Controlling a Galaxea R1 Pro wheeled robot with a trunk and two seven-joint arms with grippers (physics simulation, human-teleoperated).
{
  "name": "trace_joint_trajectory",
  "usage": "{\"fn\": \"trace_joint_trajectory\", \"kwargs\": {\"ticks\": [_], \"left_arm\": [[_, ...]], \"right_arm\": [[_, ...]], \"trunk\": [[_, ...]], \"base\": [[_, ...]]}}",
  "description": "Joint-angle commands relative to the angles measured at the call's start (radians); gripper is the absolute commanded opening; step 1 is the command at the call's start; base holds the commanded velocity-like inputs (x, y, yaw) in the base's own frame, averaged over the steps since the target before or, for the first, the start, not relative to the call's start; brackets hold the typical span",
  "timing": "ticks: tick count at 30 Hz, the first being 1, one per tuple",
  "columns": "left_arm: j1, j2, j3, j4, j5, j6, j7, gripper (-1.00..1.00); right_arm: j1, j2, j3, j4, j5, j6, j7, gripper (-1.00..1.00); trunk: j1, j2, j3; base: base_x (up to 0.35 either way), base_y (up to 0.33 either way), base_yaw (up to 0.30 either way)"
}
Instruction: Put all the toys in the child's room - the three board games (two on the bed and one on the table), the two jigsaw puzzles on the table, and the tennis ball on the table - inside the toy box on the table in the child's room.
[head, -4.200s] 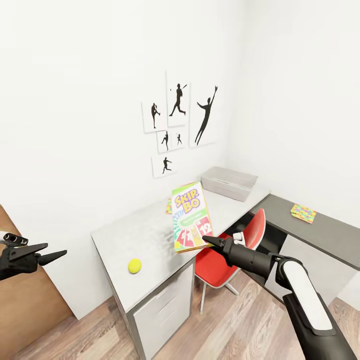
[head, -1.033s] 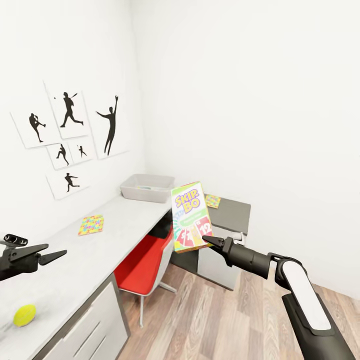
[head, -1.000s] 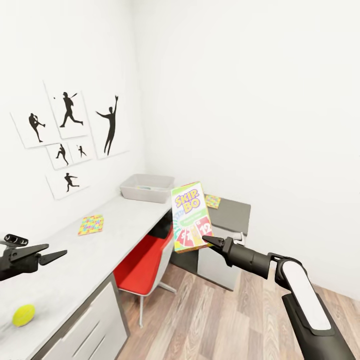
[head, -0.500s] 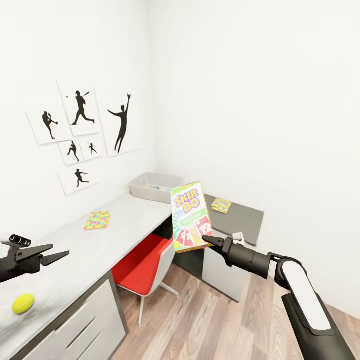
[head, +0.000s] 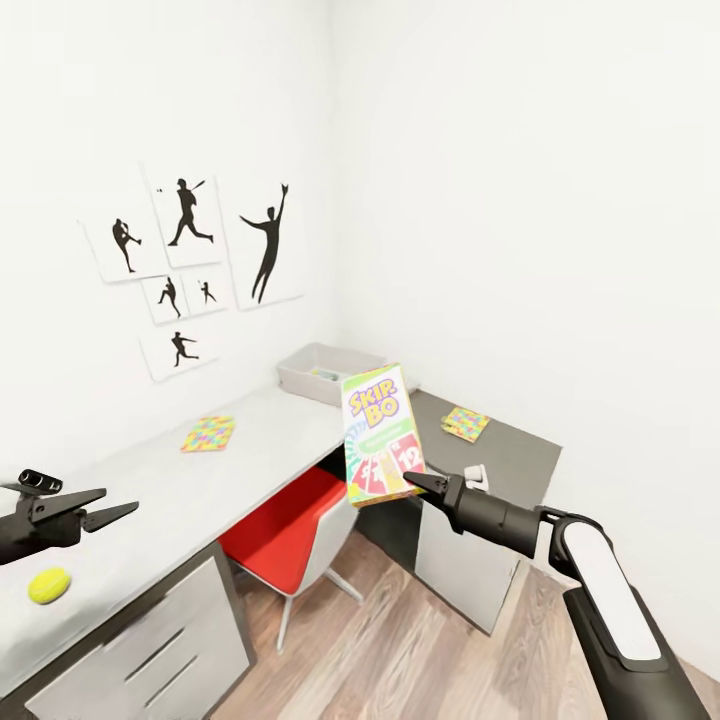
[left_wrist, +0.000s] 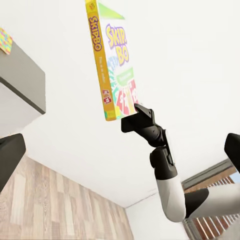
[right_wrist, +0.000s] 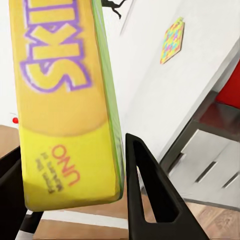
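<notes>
My right gripper is shut on the lower edge of the SKIP-BO board game, which stands upright in the air in front of the table. The right wrist view has the same box between the fingers. The pale toy box sits at the table's far corner. One jigsaw puzzle lies on the pale top, another on the dark cabinet. The tennis ball rests near my open left gripper. The left wrist view looks at the held box.
A red chair is tucked under the table between the drawer unit and the cabinet. Baseball-player prints hang on the left wall. Wood floor lies open below my right arm.
The camera has moved: table, toy box and prints have slid rightward in the head view. Both arms keep their pose and the SKIP-BO box stays gripped.
</notes>
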Motion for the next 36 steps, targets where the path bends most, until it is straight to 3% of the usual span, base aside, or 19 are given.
{"fn": "trace_joint_trajectory", "kwargs": {"ticks": [1, 22, 36], "left_arm": [[-0.002, 0.001, -0.005, 0.001, 0.007, 0.010, -0.002, 1.00], [-0.002, 0.000, -0.006, 0.003, 0.008, 0.010, -0.001, 1.00], [-0.002, 0.000, -0.007, 0.002, 0.007, 0.010, -0.001, 1.00]], "right_arm": [[-0.001, 0.000, 0.000, -0.001, -0.014, 0.002, -0.006, -1.00], [-0.001, 0.001, 0.002, -0.001, -0.013, 0.002, -0.006, -1.00], [-0.001, 0.003, 0.002, -0.004, -0.011, 0.002, -0.008, -1.00]], "trunk": [[0.001, -0.003, -0.003], [0.001, -0.003, -0.004], [0.001, -0.003, -0.004]], "base": [[0.168, -0.301, 0.170], [0.248, -0.224, 0.014], [0.228, 0.032, 0.041]]}}
